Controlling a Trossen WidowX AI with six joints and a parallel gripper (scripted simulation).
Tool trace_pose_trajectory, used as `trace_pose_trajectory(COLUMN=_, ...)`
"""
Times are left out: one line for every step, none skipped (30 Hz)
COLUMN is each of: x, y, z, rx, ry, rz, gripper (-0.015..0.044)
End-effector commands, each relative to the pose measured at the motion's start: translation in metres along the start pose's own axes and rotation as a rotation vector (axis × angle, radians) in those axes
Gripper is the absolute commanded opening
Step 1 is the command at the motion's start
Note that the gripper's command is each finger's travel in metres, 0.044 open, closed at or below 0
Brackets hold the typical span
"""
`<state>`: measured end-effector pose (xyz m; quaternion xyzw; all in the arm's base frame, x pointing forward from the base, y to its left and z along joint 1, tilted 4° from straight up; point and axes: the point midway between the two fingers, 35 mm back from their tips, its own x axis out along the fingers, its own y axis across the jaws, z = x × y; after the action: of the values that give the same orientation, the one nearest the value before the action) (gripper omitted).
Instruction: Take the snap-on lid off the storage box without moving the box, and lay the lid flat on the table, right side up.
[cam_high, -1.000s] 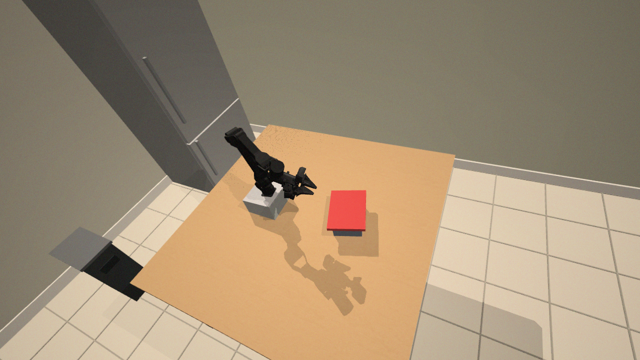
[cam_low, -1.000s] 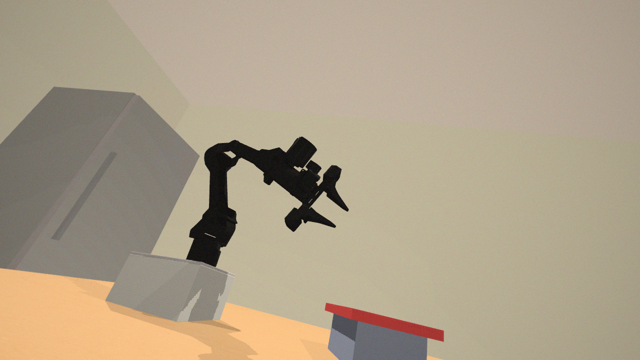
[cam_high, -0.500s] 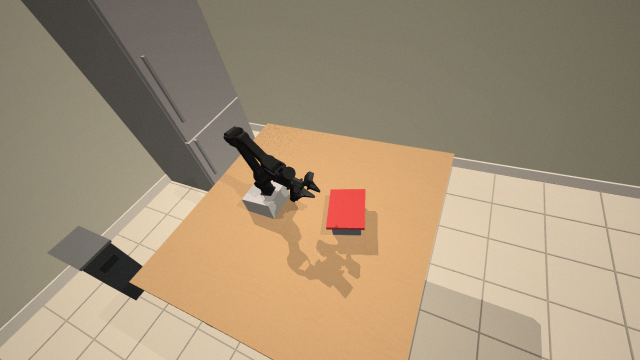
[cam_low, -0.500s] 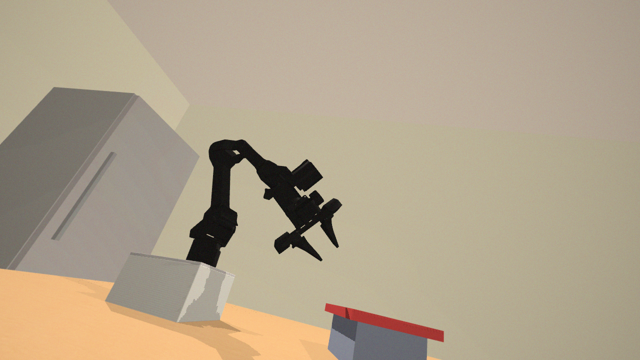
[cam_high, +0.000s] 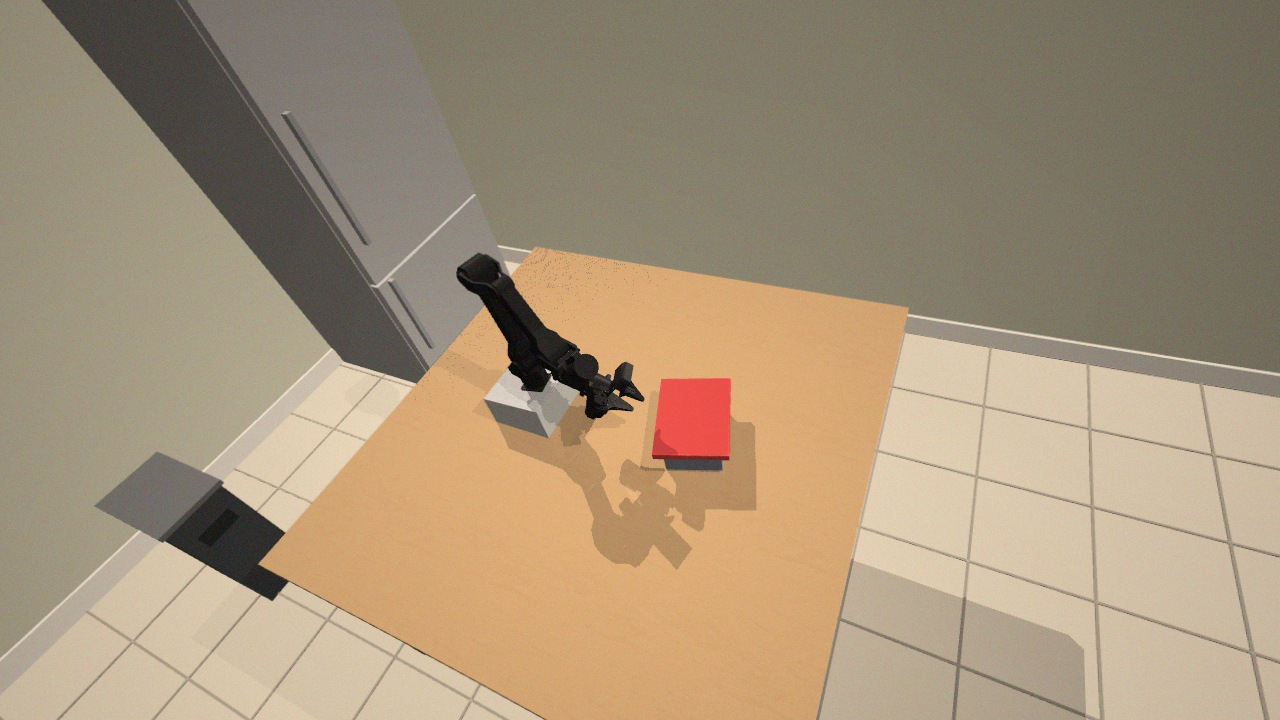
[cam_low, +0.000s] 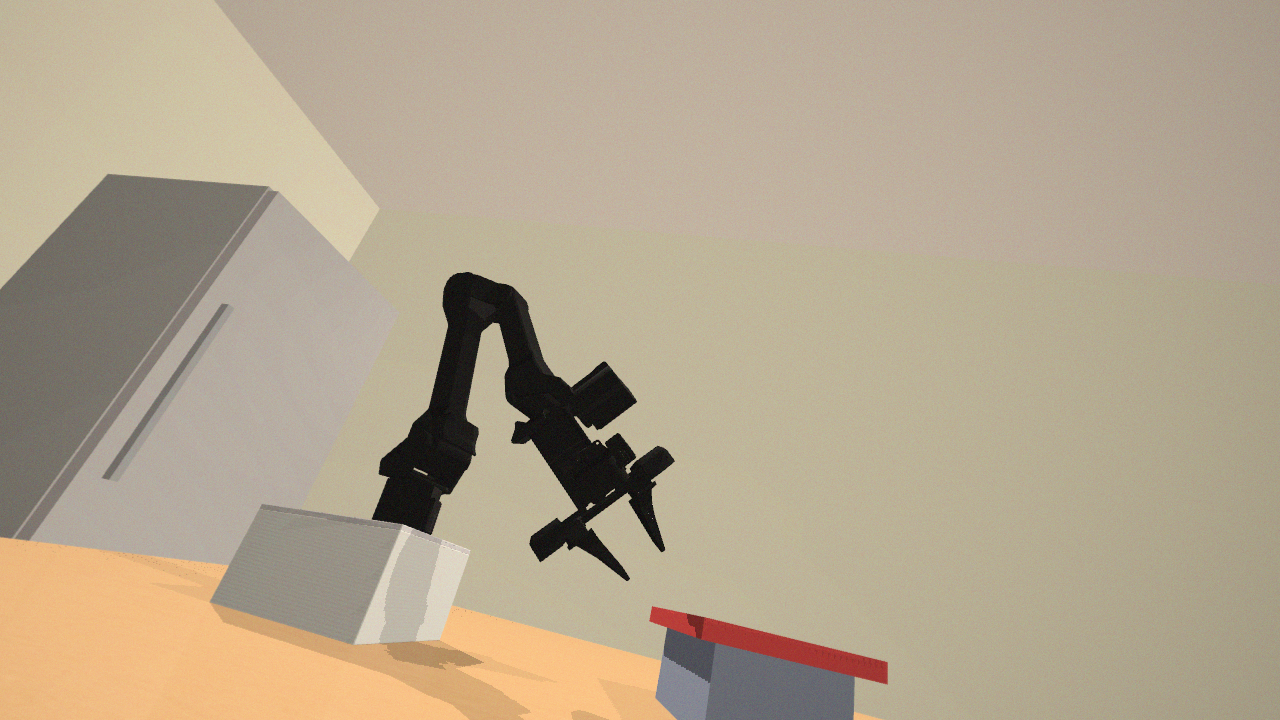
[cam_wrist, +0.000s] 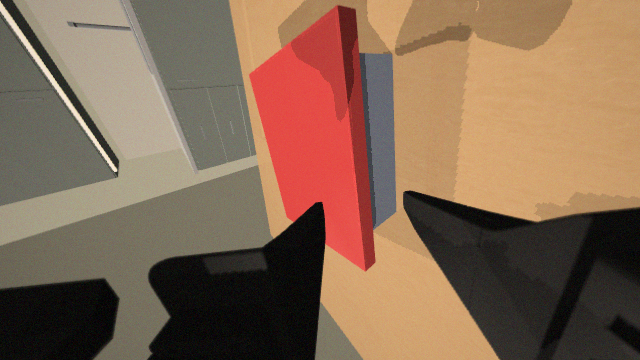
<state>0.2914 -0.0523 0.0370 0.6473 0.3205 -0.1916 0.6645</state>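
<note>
The red lid (cam_high: 693, 417) (cam_low: 778, 646) (cam_wrist: 315, 135) lies on top of the blue-grey storage box (cam_high: 693, 464) (cam_low: 783, 682) (cam_wrist: 382, 135) and overhangs its sides. The box stands on the wooden table (cam_high: 626, 644) (cam_low: 80, 617) (cam_wrist: 540, 125). My gripper (cam_high: 638, 403) (cam_low: 645, 565) (cam_wrist: 362, 203) is open, with nothing between its fingers. It hangs above the table on the robot-base side of the box, higher than the lid and tilted down toward it. In the wrist view the left fingertip overlaps the lid's near part in the picture. Most of the box is hidden under the lid.
The arm's pale base block (cam_high: 528, 407) (cam_low: 313, 573) stands on the table to the left of the box. A tall grey fridge (cam_high: 358, 116) (cam_low: 116, 340) stands behind the table. A dark grey object (cam_high: 187, 510) stands beyond the table's left corner.
</note>
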Motion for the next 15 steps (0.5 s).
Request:
trace_pose_trajectory(x=0.004, y=-0.005, z=0.001, rx=-0.007, ry=-0.007, rz=0.005, gripper=0.0235)
trace_pose_trajectory(x=0.005, y=-0.005, z=0.001, rx=-0.007, ry=-0.007, rz=0.005, gripper=0.0235)
trace_pose_trajectory(x=0.006, y=-0.005, z=0.001, rx=-0.007, ry=-0.007, rz=0.005, gripper=0.0235)
trace_pose_trajectory(x=0.007, y=-0.005, z=0.001, rx=-0.007, ry=-0.007, rz=0.005, gripper=0.0235)
trace_pose_trajectory(x=0.008, y=-0.005, z=0.001, rx=-0.007, ry=-0.007, rz=0.005, gripper=0.0235)
trace_pose_trajectory(x=0.009, y=-0.005, z=0.001, rx=-0.009, ry=-0.008, rz=0.004, gripper=0.0235)
trace_pose_trajectory(x=0.010, y=-0.005, z=0.001, rx=-0.009, ry=-0.008, rz=0.004, gripper=0.0235)
trace_pose_trajectory(x=0.012, y=-0.005, z=0.001, rx=-0.009, ry=-0.008, rz=0.004, gripper=0.0235)
trace_pose_trajectory(x=0.013, y=-0.004, z=0.002, rx=-0.009, ry=-0.008, rz=0.004, gripper=0.0235)
trace_pose_trajectory(x=0.015, y=-0.004, z=0.002, rx=-0.009, ry=-0.008, rz=0.004, gripper=0.0235)
trace_pose_trajectory(x=0.016, y=-0.004, z=0.002, rx=-0.009, ry=-0.008, rz=0.004, gripper=0.0235)
trace_pose_trajectory(x=0.018, y=-0.004, z=0.002, rx=-0.009, ry=-0.008, rz=0.004, gripper=0.0235)
trace_pose_trajectory(x=0.019, y=-0.004, z=0.002, rx=-0.009, ry=-0.007, rz=0.004, gripper=0.0235)
trace_pose_trajectory(x=0.021, y=-0.003, z=0.002, rx=-0.009, ry=-0.007, rz=0.004, gripper=0.0235)
trace_pose_trajectory(x=0.022, y=-0.003, z=0.002, rx=-0.009, ry=-0.007, rz=0.004, gripper=0.0235)
